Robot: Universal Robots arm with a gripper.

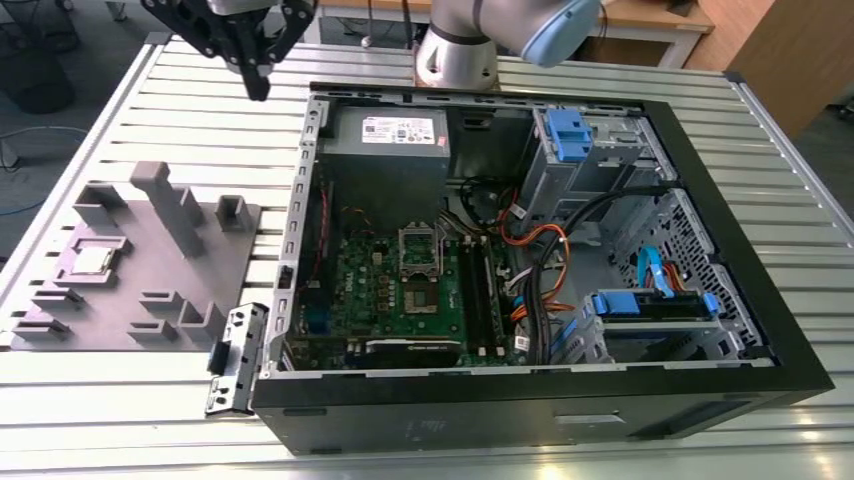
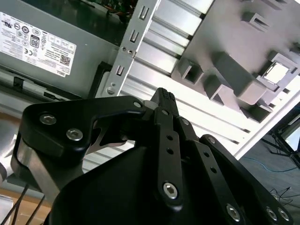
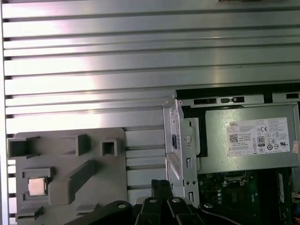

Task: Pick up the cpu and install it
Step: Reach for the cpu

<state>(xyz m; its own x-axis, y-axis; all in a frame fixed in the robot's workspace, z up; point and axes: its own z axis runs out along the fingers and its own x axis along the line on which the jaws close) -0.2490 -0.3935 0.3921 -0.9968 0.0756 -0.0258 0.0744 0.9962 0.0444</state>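
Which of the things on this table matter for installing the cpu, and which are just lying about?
For the job: small silvery square cpu in the grey moulded tray; silver socket frame on the green motherboard; black end effector.
Lying about: grey power supply; blue drive brackets; loose metal bracket.

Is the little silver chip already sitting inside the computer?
No, the cpu lies in the grey holder tray on the table, at the exterior view's left, outside the computer case.
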